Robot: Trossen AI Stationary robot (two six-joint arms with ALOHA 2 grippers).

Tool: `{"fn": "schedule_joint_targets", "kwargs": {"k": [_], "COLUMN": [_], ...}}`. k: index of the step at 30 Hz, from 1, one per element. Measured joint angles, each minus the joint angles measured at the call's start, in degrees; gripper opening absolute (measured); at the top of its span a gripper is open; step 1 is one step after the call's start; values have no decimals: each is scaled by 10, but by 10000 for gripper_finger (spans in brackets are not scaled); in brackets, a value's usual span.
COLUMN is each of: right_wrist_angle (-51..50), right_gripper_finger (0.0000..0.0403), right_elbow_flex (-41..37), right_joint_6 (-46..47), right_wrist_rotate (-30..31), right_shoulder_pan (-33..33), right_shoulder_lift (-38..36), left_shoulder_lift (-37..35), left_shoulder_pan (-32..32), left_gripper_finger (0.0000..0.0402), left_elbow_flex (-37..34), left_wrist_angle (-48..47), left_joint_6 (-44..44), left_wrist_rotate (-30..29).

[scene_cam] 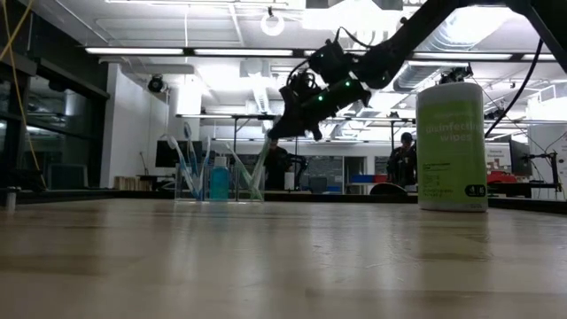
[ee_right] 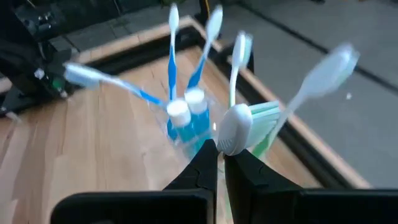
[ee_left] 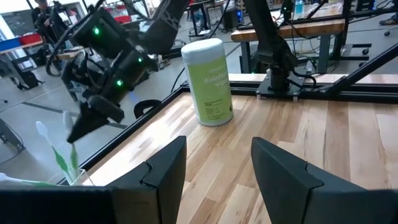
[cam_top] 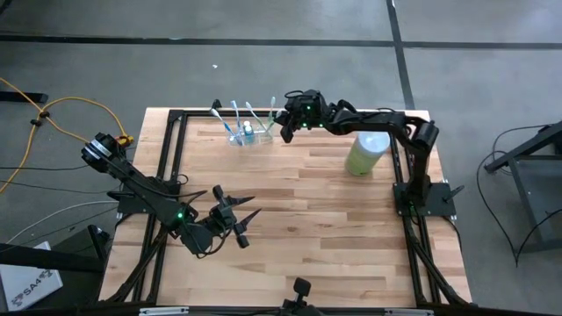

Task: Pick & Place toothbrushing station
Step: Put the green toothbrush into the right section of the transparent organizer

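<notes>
Note that the right gripper (ee_right: 216, 163), fingers pressed together at a green-and-white toothbrush (ee_right: 249, 121), hangs over the toothbrushing station (cam_top: 248, 134) at the table's (cam_top: 299, 219) far edge, while your left gripper (cam_top: 235, 213) waits near the front, fingers apart.

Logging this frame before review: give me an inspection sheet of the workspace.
Surface: light wooden table in a black frame.
Job's things: clear plastic toothbrushing station with blue and green toothbrushes, at the far edge.
Clutter: light green wipes canister, upright.
Grippers: right gripper shut, beside the green toothbrush, grip unclear; left gripper open, empty, near side.
Cables: yellow cable on the floor.
Surroundings: workshop, people far back.
</notes>
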Motion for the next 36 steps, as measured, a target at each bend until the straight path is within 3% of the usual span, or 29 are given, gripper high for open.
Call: {"fn": "schedule_joint_targets", "kwargs": {"k": [17, 36], "right_wrist_angle": [27, 19], "right_gripper_finger": [33, 37], "right_elbow_flex": [-1, -1], "right_joint_6": [-1, 1], "right_wrist_rotate": [-13, -25], "right_shoulder_pan": [1, -5], "right_shoulder_lift": [15, 15], "left_shoulder_lift": [0, 0], "left_shoulder_pan": [0, 0], "left_gripper_finger": [174, 174], "left_elbow_flex": [0, 0], "left_wrist_angle": [0, 1], "left_joint_6": [1, 0], "left_wrist_rotate": [0, 0]}}
